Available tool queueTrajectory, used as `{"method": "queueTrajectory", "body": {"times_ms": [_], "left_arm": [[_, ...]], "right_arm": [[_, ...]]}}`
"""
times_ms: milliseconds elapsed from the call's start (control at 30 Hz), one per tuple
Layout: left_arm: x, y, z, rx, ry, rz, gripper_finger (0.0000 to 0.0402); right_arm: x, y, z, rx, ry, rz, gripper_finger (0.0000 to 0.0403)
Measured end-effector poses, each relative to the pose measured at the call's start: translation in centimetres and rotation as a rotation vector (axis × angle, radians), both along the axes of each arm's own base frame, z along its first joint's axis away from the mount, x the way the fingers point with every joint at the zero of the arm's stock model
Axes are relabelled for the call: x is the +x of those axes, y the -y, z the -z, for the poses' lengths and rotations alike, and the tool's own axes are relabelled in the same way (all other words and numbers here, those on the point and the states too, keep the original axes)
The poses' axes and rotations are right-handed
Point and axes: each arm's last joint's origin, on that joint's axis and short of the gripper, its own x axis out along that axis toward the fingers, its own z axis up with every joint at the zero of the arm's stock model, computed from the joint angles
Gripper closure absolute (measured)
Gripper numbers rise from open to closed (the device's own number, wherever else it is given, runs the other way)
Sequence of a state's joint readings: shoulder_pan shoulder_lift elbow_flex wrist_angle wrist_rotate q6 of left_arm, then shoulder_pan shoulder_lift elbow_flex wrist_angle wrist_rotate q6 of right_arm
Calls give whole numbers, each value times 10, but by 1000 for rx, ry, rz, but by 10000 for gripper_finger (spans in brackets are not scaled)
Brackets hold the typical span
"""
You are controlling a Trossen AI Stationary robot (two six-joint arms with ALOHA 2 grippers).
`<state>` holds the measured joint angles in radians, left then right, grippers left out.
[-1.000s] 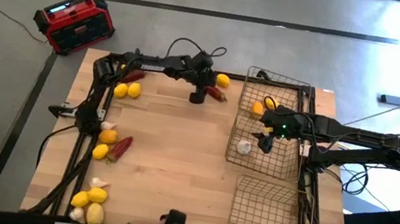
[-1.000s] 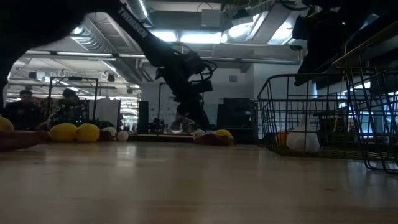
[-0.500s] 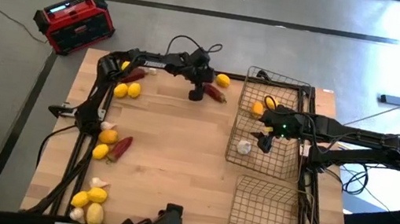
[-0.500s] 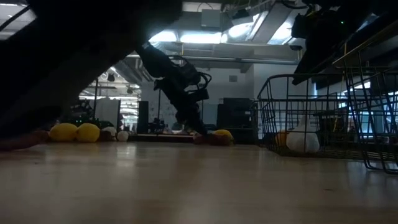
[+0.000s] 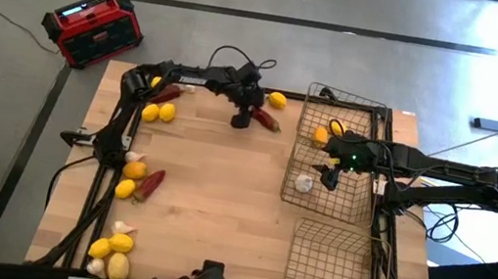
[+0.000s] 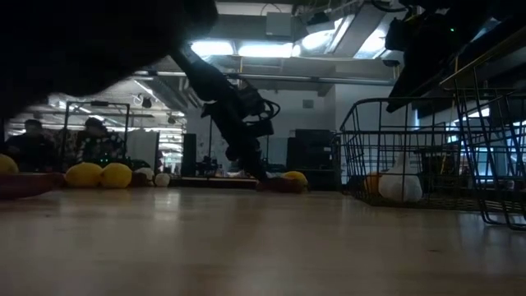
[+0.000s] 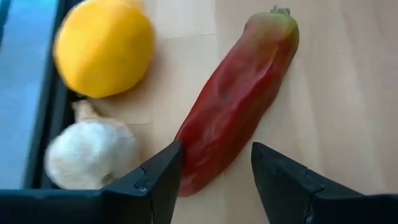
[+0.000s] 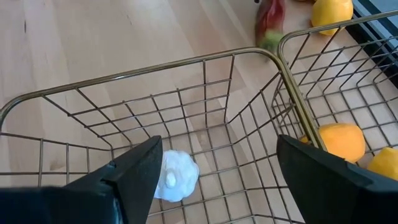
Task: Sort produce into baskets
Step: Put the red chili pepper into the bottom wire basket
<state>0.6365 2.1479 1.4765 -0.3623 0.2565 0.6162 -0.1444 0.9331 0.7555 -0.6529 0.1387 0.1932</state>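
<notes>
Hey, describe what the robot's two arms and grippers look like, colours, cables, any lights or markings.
Both arms are dark, jointed links. The left arm has black cables looping above its wrist. The right arm shows a small green light near its wrist. The left gripper has two black wedge-shaped fingers, and so does the right gripper. In the low view, white lettering runs along one arm link, too dim to read surely.

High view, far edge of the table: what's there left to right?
Two lemons → left claw → chili pepper → lone lemon → basket holding lemons.
</notes>
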Motion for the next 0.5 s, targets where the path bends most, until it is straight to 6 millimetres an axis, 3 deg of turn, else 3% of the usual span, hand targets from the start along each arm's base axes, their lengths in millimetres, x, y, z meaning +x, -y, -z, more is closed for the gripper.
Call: {"method": "queueTrajectory", "body": {"times_ms": [167, 367, 500], "left_arm": [[-5, 17, -3, -94, -101, -23, 226], [-9, 33, -21, -130, -165, -70, 235], [-5, 36, -29, -102, -126, -129, 238]], "right_arm": [[0, 0, 0, 0, -1, 0, 94], [0, 0, 0, 0, -3, 0, 94], [0, 0, 0, 0, -2, 0, 94]]}}
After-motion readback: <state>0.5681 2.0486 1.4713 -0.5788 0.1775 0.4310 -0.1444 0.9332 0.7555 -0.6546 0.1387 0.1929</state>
